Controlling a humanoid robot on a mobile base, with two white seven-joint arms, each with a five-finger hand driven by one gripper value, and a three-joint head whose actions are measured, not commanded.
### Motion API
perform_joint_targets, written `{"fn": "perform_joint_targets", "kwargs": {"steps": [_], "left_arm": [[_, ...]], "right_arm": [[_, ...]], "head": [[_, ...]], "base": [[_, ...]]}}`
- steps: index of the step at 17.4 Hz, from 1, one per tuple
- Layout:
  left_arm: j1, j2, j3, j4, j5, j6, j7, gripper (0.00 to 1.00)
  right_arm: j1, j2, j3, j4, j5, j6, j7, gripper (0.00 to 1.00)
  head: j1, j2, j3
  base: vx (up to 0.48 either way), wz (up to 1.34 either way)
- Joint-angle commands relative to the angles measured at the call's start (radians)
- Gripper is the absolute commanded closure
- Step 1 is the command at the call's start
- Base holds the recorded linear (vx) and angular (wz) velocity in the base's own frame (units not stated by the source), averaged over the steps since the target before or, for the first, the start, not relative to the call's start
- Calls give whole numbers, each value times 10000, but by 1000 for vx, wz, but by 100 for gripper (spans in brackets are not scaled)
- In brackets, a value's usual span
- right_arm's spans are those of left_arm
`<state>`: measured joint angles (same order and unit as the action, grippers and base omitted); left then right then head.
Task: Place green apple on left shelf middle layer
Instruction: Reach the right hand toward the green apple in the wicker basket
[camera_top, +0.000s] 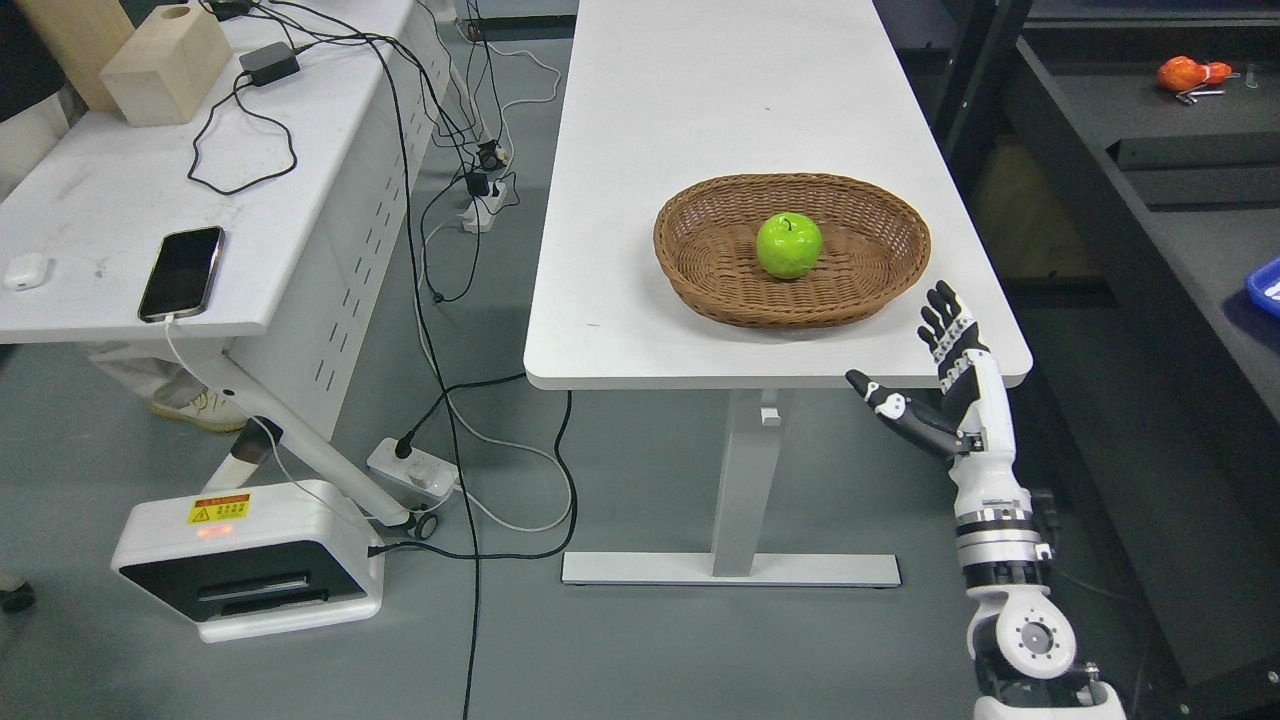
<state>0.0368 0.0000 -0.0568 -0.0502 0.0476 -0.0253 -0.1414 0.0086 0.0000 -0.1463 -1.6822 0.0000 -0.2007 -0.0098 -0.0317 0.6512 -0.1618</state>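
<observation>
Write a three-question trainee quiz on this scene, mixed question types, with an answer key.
1. True or false: the green apple lies in the basket.
2. The right hand is: A) closed on the apple; B) open, at the near right corner of the table; C) inside the basket.
3. Fill in: on the desk at left, a cable runs into the ____.

Key
1. True. It sits near the basket's middle.
2. B. Fingers are spread, holding nothing, short of the basket.
3. Phone.
</observation>
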Motion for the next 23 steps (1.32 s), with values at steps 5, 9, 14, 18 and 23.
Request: {"fn": "perform_joint_targets", "kwargs": {"steps": [5,9,14,18,23], "left_arm": [[0,175,0,-4,0,8,3,0],[0,175,0,11,0,8,3,0],[0,175,0,-4,0,8,3,0],[0,175,0,-4,0,8,3,0],[0,175,0,-4,0,8,3,0]], "right_arm": [[390,-245,-516,-221,-2,-1855,266,0],[-85,-2314,604,-252,5193,-1387,802,0],[-1570,-2670,1213,-267,5124,-1169,1846,0],[-3394,-2288,2809,296,5292,-251,1923,0],[-5512,-2270,3457,2965,5936,332,2796,0]], "head": [[0,0,0],[0,0,0],[0,0,0],[0,0,0],[0,0,0]], "base": [[-16,-33],[-38,-35],[-86,38],[-58,66],[31,-56]]}}
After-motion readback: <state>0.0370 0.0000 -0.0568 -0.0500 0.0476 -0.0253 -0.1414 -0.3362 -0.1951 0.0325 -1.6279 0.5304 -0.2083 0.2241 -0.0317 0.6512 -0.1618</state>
